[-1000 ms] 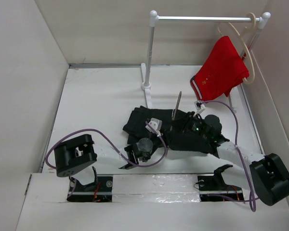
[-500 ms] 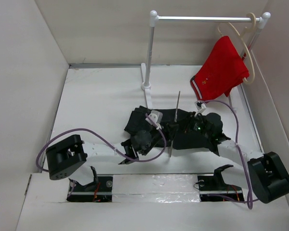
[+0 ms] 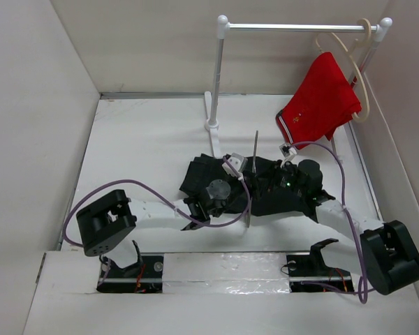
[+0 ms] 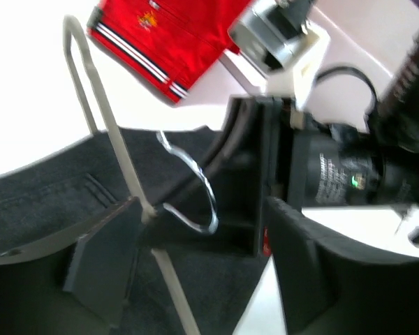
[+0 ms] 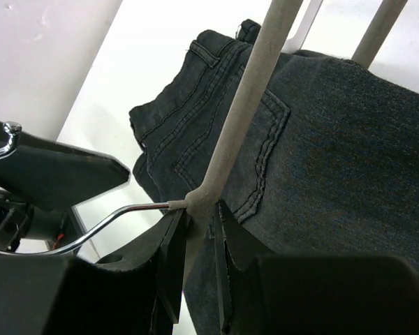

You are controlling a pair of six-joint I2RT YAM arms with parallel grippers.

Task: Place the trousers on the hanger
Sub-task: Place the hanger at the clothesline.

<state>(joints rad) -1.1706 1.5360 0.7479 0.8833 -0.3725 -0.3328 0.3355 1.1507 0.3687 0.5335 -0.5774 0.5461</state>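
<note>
Right gripper (image 5: 199,209) is pinched on the hanger (image 3: 255,148) where the wire hook joins the grey loop. The loop stands on edge mid-table, long axis running 12 to 6 o'clock in the top view, with cloth seen through it. Trousers (image 3: 199,174) lie heaped flat beneath, waistband and pockets spilling toward 9 o'clock of the loop. Left gripper (image 4: 199,209), fingers spread wide with the hanger's bar just inside one finger, sits on that 9 o'clock side, so it is likely the nearer arm to lift cloth.
</note>
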